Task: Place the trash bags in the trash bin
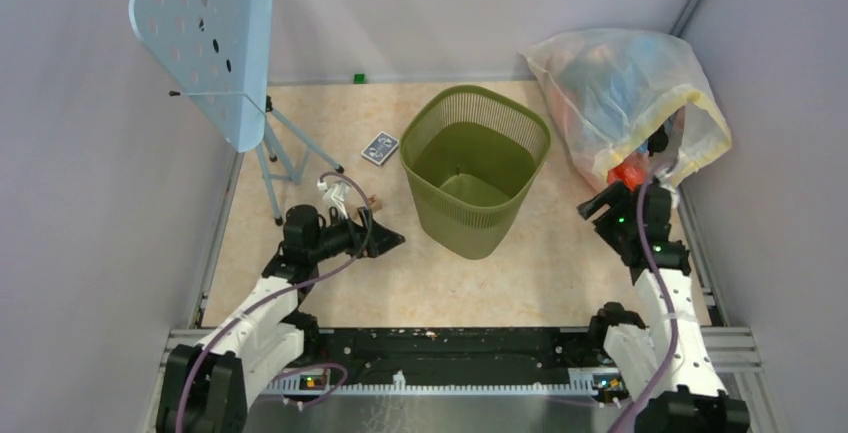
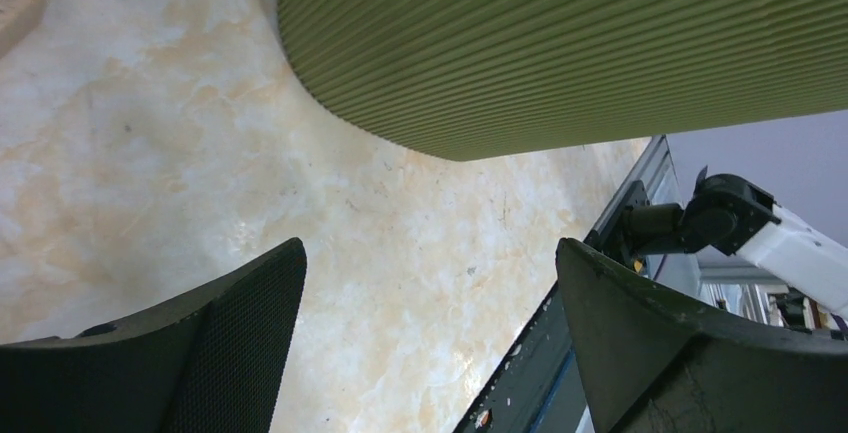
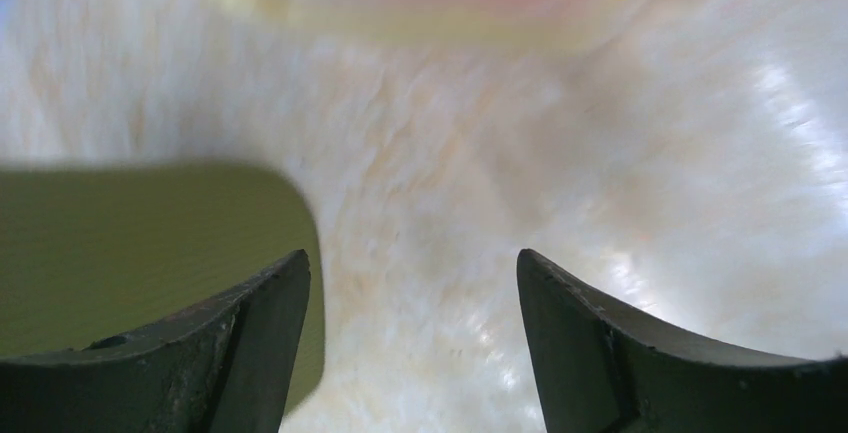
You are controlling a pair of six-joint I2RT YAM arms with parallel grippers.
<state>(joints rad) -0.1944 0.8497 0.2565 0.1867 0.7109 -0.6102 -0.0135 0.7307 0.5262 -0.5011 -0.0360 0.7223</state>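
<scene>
We see the red-orange trash bag (image 1: 626, 171) only as a small patch at the mouth of the large clear-yellowish bag (image 1: 620, 83), which is stuffed with coloured items and slumps in the far right corner. The olive trash bin (image 1: 470, 218) stands upright mid-table, apart to the left of both. Our right gripper (image 1: 600, 203) hovers just beside the big bag's mouth, jaws parted and gripping nothing. Our left gripper (image 1: 386, 241) sits near the bin's left wall, jaws spread wide and bare. Beyond it lie a blue patterned card pack (image 1: 380, 147) and a pale blue perforated stand (image 1: 200, 43).
</scene>
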